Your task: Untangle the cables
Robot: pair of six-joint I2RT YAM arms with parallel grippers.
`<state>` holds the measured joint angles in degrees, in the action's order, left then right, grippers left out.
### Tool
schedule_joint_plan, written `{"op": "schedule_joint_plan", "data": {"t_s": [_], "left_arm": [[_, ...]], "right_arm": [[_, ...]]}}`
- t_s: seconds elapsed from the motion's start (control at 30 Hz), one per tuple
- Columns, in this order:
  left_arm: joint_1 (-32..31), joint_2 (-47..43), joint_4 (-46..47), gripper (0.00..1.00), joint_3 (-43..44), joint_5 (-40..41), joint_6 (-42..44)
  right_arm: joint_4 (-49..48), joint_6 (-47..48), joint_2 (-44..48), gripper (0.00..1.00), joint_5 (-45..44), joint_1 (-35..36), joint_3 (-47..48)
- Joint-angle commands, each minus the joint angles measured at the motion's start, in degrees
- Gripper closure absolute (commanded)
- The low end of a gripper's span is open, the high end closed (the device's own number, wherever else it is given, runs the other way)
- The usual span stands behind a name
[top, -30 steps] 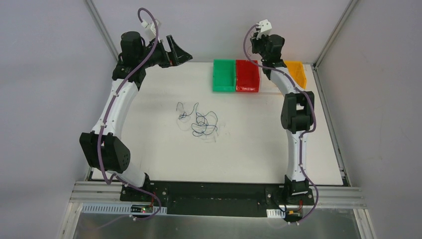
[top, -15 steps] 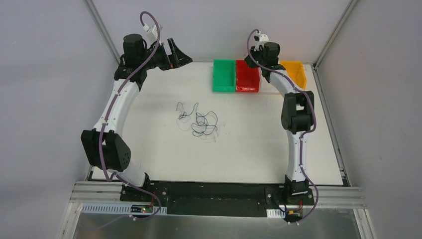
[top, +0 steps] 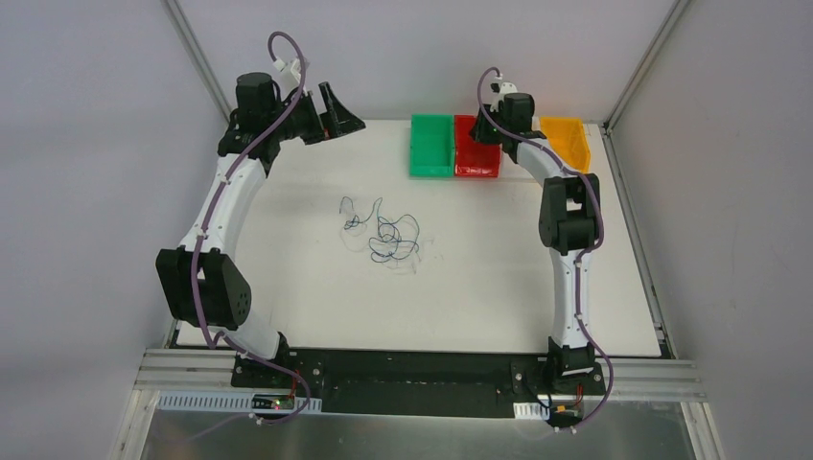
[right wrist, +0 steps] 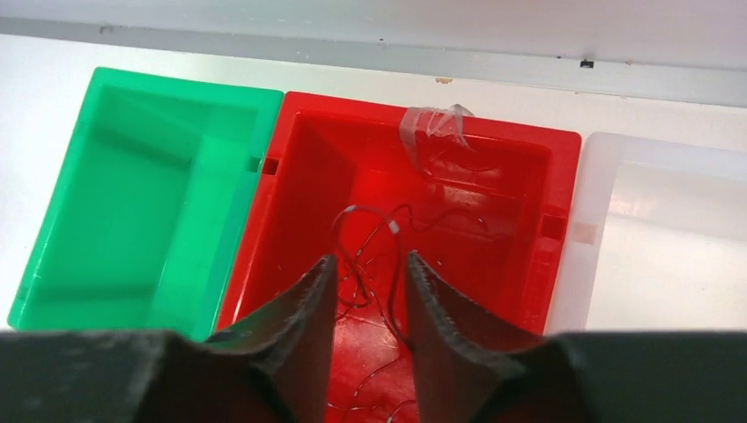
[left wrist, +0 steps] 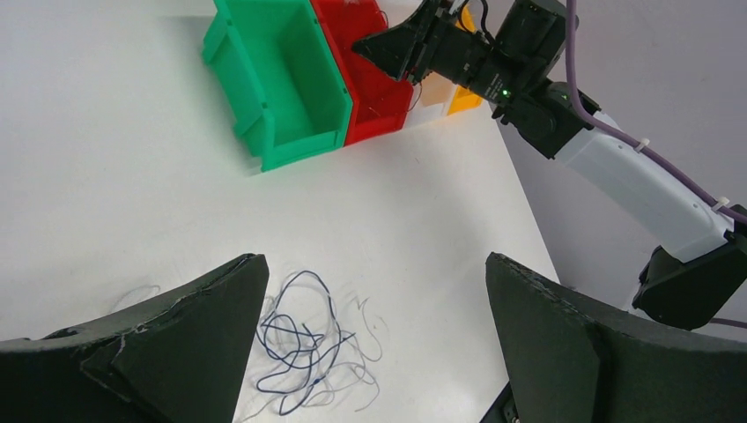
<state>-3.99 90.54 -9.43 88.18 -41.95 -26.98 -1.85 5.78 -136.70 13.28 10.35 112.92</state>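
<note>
A loose tangle of dark blue and whitish-grey cables (top: 383, 235) lies on the white table, left of centre. It also shows in the left wrist view (left wrist: 295, 344), low between my left fingers. My left gripper (left wrist: 374, 260) is open wide and empty, high at the table's back left (top: 337, 107), far from the tangle. My right gripper (right wrist: 370, 258) hangs over the red bin (right wrist: 520, 176), its jaws a narrow gap apart. Thin cables (right wrist: 370, 233) lie in that bin under and between the fingertips. I cannot see either finger gripping them.
A green bin (top: 431, 146) stands left of the red bin (top: 476, 153) at the back edge. A clear bin (right wrist: 661, 238) is to its right, and an orange bin (top: 568, 139) beyond that. A tape scrap (right wrist: 432, 123) sits on the red bin's rim.
My right wrist has swung left and down, from high behind the red bin to over its back. My left gripper has sunk slightly. The tangle on the table has not moved.
</note>
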Motion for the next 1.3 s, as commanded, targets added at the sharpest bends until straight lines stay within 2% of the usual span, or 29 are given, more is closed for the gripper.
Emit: {"op": "schedule_joint_plan", "data": {"t_s": [0.0,0.2,0.37,0.43,0.5,0.63,0.8,0.87,0.97,1.07,1.17,1.27], "left_arm": [[1.2,-1.6,-0.7,0.01,-0.7,-1.8,1.5],[2.7,-2.6,-5.0,0.01,-0.6,-1.4,4.9],[2.8,-4.0,-7.6,0.01,-1.9,-0.1,9.2],[3.0,-3.5,-9.6,0.01,-1.5,-1.1,10.4],[3.4,-2.9,-11.8,0.01,-1.4,-2.3,11.8],[3.5,-1.4,-17.0,0.01,-2.7,-3.8,16.7],[3.5,2.5,-20.5,0.01,-6.6,-3.8,18.1],[3.5,5.0,-20.9,0.1,-7.6,-4.3,18.1],[3.5,8.8,-21.2,0.26,-7.9,-6.6,17.3],[3.3,12.8,-21.2,0.42,-7.9,-11.2,14.6],[2.7,15.2,-21.3,0.51,-10.3,-14.0,12.9],[2.6,15.6,-21.1,0.52,-13.2,-14.8,12.9]], "right_arm": [[0.2,-0.5,2.9,0.58,-0.7,-0.2,2.9],[0.3,-0.1,6.6,0.27,0.7,-0.1,3.3],[1.5,-0.1,10.5,0.14,2.9,0.0,3.8],[1.6,-0.1,12.3,0.06,4.3,0.0,3.6],[3.7,0.2,14.7,0.03,6.4,0.0,3.2],[11.5,1.3,19.3,0.03,13.6,0.1,2.6],[31.3,2.6,23.4,0.1,24.5,3.0,-1.4],[34.7,3.9,24.8,0.13,26.4,5.3,-5.6],[34.5,3.9,26.4,0.18,28.6,8.5,-12.0],[34.0,3.5,25.3,0.21,29.5,12.1,-14.0],[33.4,2.2,22.1,0.23,29.6,15.8,-13.6],[30.6,0.7,18.7,0.23,28.3,19.1,-13.3]]}}
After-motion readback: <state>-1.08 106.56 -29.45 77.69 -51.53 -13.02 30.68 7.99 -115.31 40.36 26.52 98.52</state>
